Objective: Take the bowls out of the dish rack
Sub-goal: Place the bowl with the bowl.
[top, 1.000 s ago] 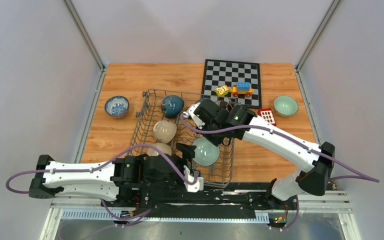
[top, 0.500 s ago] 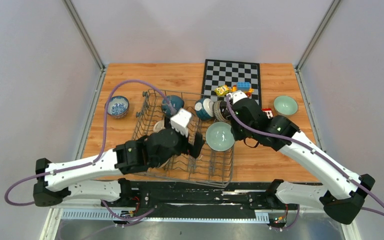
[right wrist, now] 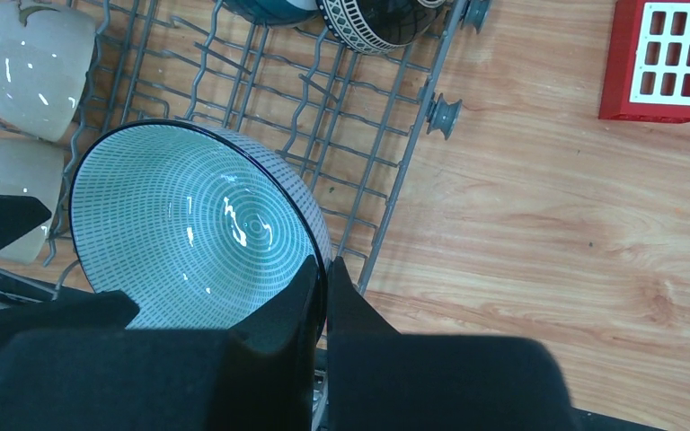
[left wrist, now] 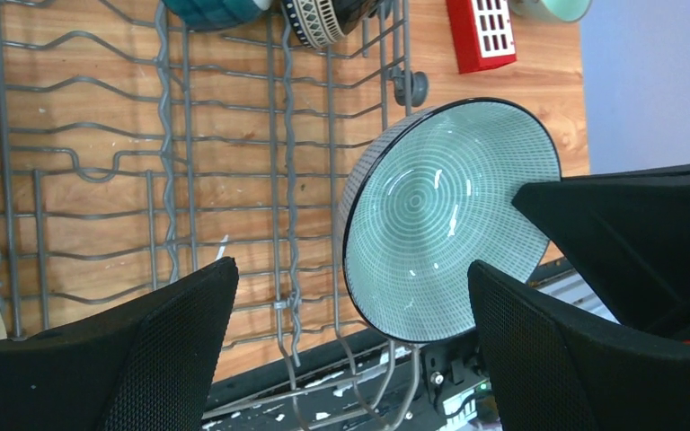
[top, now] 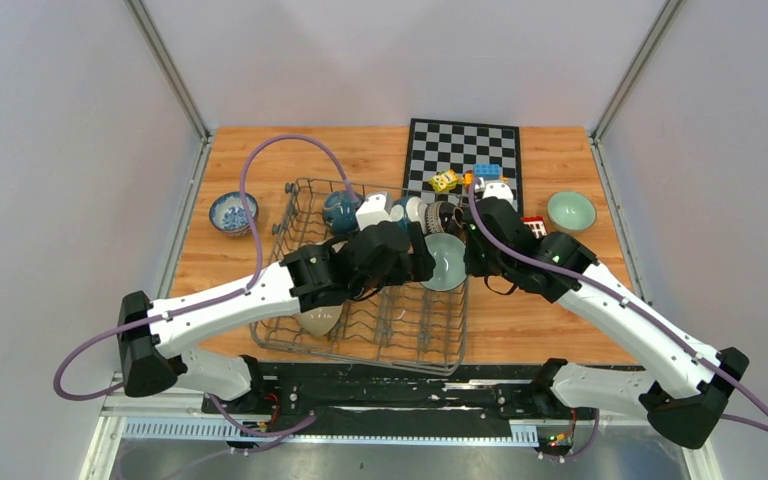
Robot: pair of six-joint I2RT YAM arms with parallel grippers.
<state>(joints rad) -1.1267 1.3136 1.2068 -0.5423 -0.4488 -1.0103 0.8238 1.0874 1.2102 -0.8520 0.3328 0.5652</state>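
A pale green bowl (top: 446, 263) with a dark rim hangs tilted over the right side of the grey wire dish rack (top: 290, 232). My right gripper (right wrist: 326, 271) is shut on its rim; in the top view the right gripper (top: 470, 256) sits at the bowl's right edge. My left gripper (left wrist: 352, 269) stands wide open, and the bowl (left wrist: 445, 211) lies just ahead between its fingers. I cannot tell whether they touch. In the rack rest a dark teal bowl (top: 339, 209), a dark striped bowl (right wrist: 373, 20) and beige bowls (right wrist: 29, 54).
On the table stand a blue-and-white bowl (top: 232, 212) left of the rack and a pale green bowl (top: 571, 210) at the right. A red block (right wrist: 666, 58) lies right of the rack. Toy blocks (top: 472, 178) sit on the chessboard (top: 460, 148) behind.
My right gripper took the green bowl from the rack and lifted it toward the rack's right side. My left arm swung across the rack to the bowl, its jaws opening wide.
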